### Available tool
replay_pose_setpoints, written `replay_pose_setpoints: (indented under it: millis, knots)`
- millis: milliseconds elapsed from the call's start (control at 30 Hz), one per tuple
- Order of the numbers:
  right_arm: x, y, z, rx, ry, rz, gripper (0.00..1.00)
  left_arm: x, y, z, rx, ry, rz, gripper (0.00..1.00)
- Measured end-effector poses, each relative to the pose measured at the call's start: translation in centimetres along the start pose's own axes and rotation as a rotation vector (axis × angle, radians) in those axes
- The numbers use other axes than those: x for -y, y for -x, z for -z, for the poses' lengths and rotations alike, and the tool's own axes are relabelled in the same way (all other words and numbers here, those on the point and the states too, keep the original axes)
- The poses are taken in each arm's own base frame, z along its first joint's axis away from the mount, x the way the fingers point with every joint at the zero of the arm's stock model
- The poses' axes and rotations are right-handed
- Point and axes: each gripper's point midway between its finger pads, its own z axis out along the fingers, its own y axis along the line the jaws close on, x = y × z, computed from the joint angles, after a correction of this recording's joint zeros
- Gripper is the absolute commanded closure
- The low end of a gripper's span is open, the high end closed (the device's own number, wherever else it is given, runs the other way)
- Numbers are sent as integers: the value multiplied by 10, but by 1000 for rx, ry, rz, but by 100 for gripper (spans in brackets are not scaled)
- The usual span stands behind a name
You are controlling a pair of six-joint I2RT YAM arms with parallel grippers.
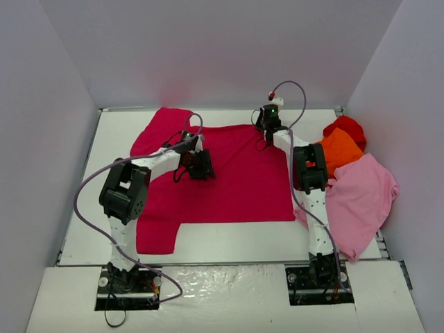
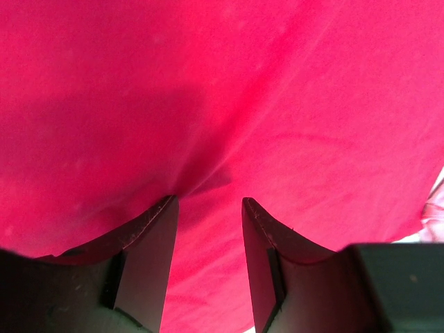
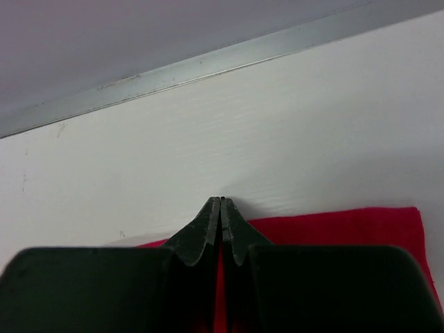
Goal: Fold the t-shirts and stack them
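A crimson-magenta t-shirt (image 1: 229,180) lies spread flat across the middle of the table, one sleeve at the far left, another at the near left. My left gripper (image 1: 201,166) rests low on its upper middle. In the left wrist view it (image 2: 209,201) stands open, the cloth (image 2: 277,104) filling the view, with a small pucker just ahead of the tips. My right gripper (image 1: 266,119) sits at the shirt's far edge. In the right wrist view it (image 3: 220,200) is shut, tips over bare table just past the red hem (image 3: 347,225).
At the right lie a light pink t-shirt (image 1: 361,201), an orange one (image 1: 340,149) and a bright red one (image 1: 347,128), bunched together. The white table (image 1: 229,239) is walled in at the back and on both sides. A metal strip (image 3: 208,66) runs along the far edge.
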Motion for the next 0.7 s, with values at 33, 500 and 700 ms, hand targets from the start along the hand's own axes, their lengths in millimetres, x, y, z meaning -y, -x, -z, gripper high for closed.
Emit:
replay_pose_setpoints:
  millis: [33, 500, 700]
  knots:
    - [-1, -2, 5, 3, 13, -13, 95, -2, -2, 3, 9, 7, -4, 61]
    - [-41, 123, 218, 27, 27, 16, 29, 29, 30, 152, 329, 61, -202, 46]
    - [-58, 123, 316, 22, 111, 15, 31, -23, -25, 148, 189, 197, -152, 47]
